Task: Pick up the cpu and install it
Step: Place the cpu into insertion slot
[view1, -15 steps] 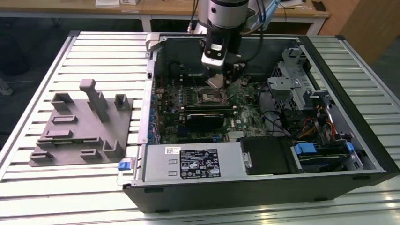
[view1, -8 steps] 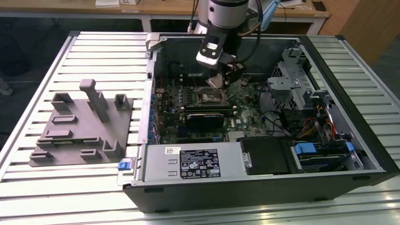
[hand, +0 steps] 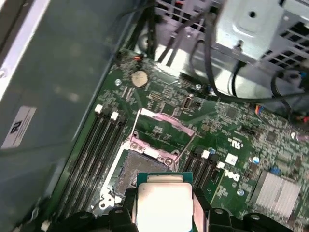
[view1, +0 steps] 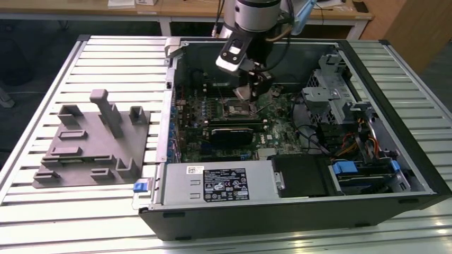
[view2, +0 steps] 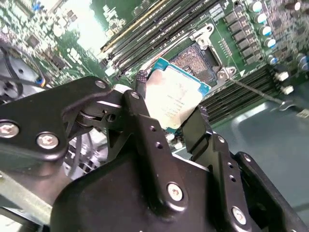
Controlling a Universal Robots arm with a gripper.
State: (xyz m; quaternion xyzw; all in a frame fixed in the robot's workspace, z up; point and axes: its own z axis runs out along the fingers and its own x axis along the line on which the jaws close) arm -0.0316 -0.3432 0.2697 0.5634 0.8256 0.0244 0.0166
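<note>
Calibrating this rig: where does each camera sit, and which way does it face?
Exterior view: off-arm, looking down into the computer case; arm and gripper show.
Second wrist view: wrist-mounted, looks past the fingers at the gripped cpu.
First wrist view: wrist-mounted, faces the motherboard; fingers show.
Both wrist views share the cpu and socket.

pincer (hand: 164, 215) grips cpu (hand: 163, 203) | cpu over open socket (hand: 125, 175)
</note>
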